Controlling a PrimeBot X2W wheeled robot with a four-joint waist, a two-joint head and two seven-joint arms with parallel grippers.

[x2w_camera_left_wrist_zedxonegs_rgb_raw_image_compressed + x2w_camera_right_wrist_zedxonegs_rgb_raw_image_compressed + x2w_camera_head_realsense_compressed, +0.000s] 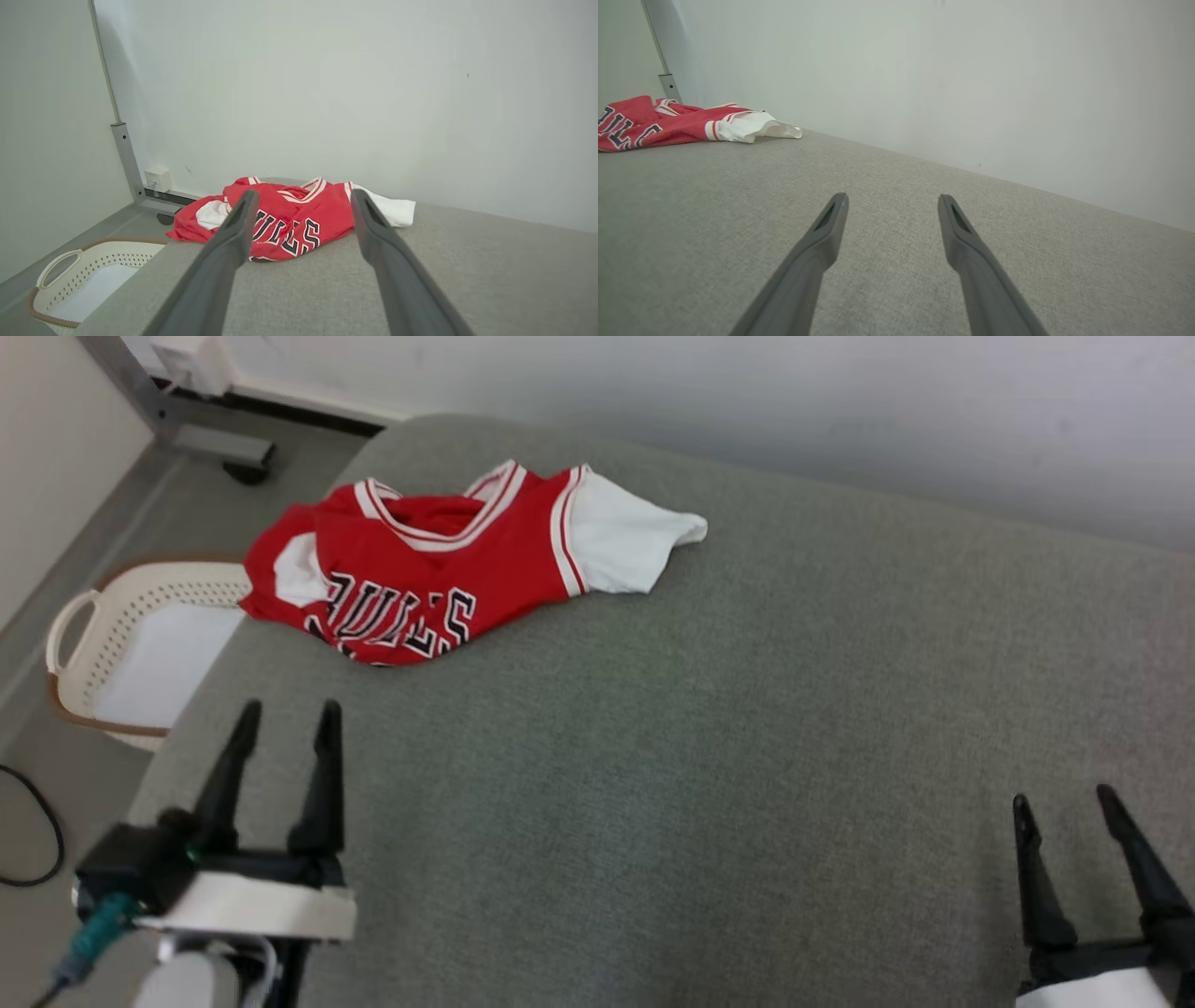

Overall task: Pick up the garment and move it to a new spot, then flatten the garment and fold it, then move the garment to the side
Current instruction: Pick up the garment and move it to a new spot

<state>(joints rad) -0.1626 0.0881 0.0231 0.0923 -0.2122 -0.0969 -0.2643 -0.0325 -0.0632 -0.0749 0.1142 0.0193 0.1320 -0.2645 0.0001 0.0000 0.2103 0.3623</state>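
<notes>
garment: red jersey, white sleeves, black lettering, crumpled | where: far-left corner of grey worktop, near white basket | left gripper: jaws spread, empty | right gripper: jaws spread, empty

One garment, one basket, two end effectors

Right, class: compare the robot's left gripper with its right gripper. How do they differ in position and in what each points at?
The left gripper sits by the left edge of the grey surface; the right gripper is far to its right. The left gripper points at the red jersey; the right gripper faces bare fabric, the jersey off to its left. Both are open and empty.
</notes>
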